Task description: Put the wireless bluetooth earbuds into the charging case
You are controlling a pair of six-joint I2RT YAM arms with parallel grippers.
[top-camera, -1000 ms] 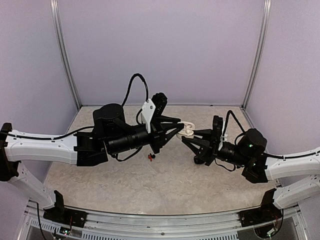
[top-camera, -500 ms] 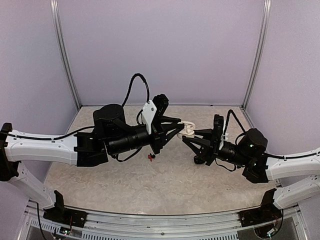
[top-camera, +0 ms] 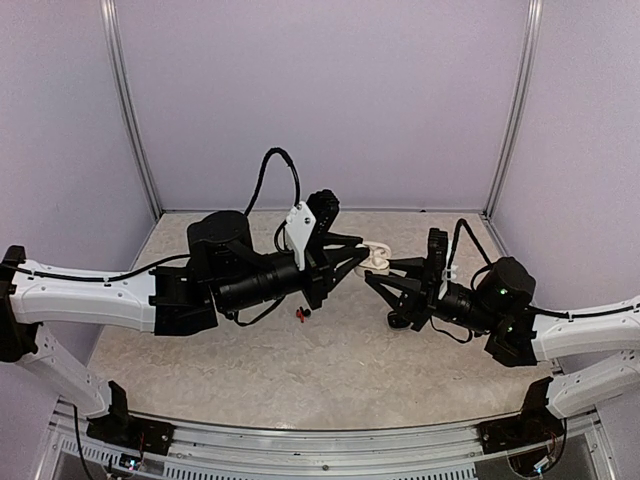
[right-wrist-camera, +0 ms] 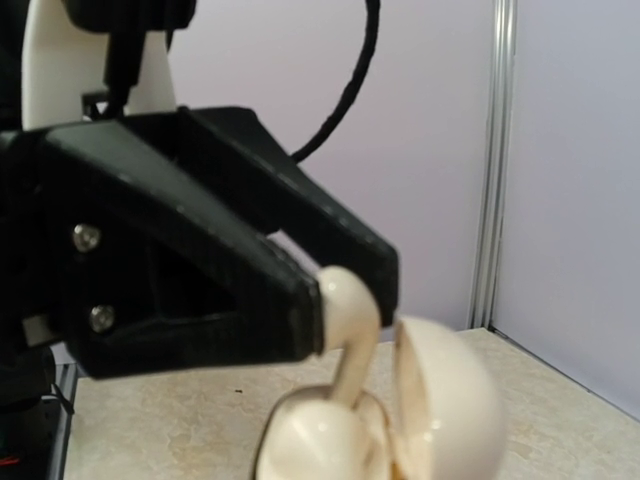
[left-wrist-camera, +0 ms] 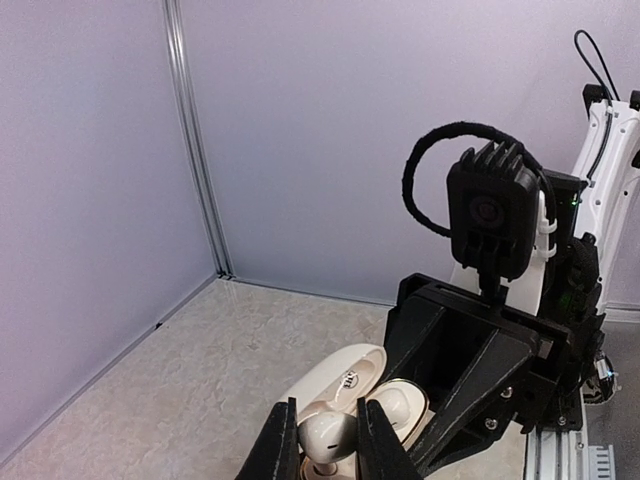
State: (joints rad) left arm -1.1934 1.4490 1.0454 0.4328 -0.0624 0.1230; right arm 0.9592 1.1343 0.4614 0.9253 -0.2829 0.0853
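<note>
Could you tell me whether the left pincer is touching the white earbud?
Touching: the left wrist view shows the left pincer clamped on the white earbud.

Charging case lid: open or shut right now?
Open. In the left wrist view the charging case has its lid swung back and inner rim exposed; the left gripper holds a white earbud at it.

Left hand [top-camera: 360, 256] and right hand [top-camera: 379, 272] meet at white case [top-camera: 376, 257] (above table [top-camera: 250, 370]).
</note>
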